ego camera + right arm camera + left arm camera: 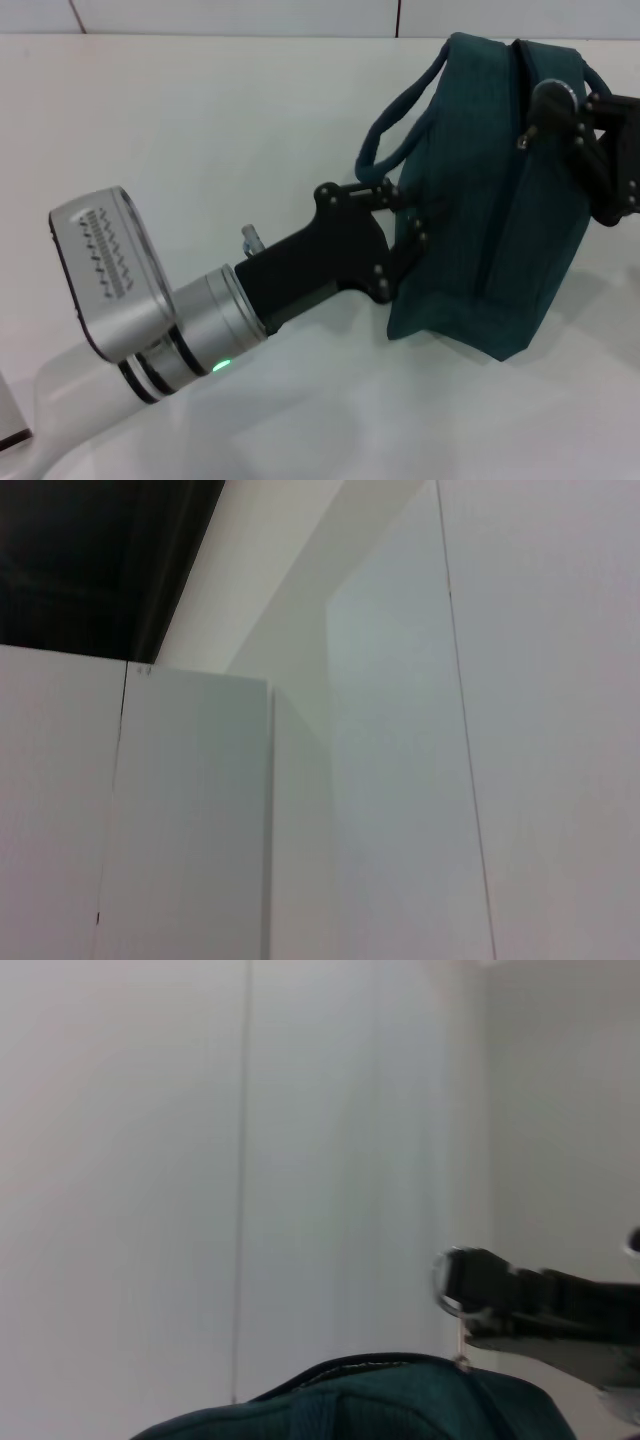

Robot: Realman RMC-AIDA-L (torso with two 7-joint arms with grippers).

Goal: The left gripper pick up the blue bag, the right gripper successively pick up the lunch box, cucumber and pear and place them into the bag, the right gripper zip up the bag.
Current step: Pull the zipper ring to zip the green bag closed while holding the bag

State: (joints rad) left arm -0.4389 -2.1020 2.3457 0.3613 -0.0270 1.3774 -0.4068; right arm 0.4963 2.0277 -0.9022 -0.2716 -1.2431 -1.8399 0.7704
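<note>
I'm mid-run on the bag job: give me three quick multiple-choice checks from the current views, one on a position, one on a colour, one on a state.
1. Where is the right gripper?
A. At the top of the blue bag, by the zipper
B. Flat on the table, away from the bag
C. Under the bag

2. What colour is the light on the wrist of the left gripper?
A. Red
B. Green
C. Blue

3. How does the bag's top look?
A. Wide open, foil lining showing
B. Folded flat
C. Partly open, with no contents showing

Answers:
1 A: the head view shows it reaching the top seam beside the small metal pull.
2 B: a green light glows on the silver wrist.
3 C: a dark gap shows in the teal fabric, no lining and no food.
</note>
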